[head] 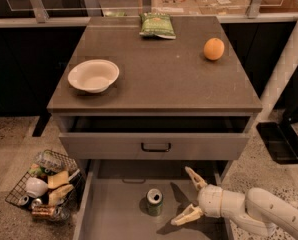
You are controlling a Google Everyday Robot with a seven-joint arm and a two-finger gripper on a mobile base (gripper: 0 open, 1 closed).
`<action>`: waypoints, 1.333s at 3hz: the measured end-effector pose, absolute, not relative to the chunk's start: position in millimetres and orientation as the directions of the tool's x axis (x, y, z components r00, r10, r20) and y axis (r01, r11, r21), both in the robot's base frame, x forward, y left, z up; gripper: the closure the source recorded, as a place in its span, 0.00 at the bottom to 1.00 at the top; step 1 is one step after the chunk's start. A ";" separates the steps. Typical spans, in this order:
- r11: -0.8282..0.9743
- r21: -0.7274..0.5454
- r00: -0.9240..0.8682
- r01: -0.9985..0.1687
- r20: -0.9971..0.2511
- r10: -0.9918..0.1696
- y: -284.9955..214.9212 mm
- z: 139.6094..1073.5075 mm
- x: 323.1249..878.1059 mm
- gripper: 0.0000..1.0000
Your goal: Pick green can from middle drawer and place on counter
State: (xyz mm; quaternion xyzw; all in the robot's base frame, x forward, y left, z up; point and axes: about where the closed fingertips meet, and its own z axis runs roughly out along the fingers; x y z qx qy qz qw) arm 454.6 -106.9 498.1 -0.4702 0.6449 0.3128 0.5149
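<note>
Fingers were spread wide and empty, low inside the middle drawer; I judged my gap suited the upright green can standing just beyond their tips, untouched, the counter waiting above them.

Single camera is looking down from high in front, fairly close: counter filling 12 o'clock, gripper sitting spread-fingered at 5 o'clock.
</note>
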 end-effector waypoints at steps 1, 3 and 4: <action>0.359 -0.055 -0.045 -0.932 -0.963 -0.266 -87.7 477.1 455.0 0.00; 0.351 -0.018 -0.071 -0.936 -0.968 -0.241 -52.2 447.3 449.0 0.00; 0.359 0.013 -0.104 -0.933 -0.967 -0.235 -35.3 432.5 449.1 0.00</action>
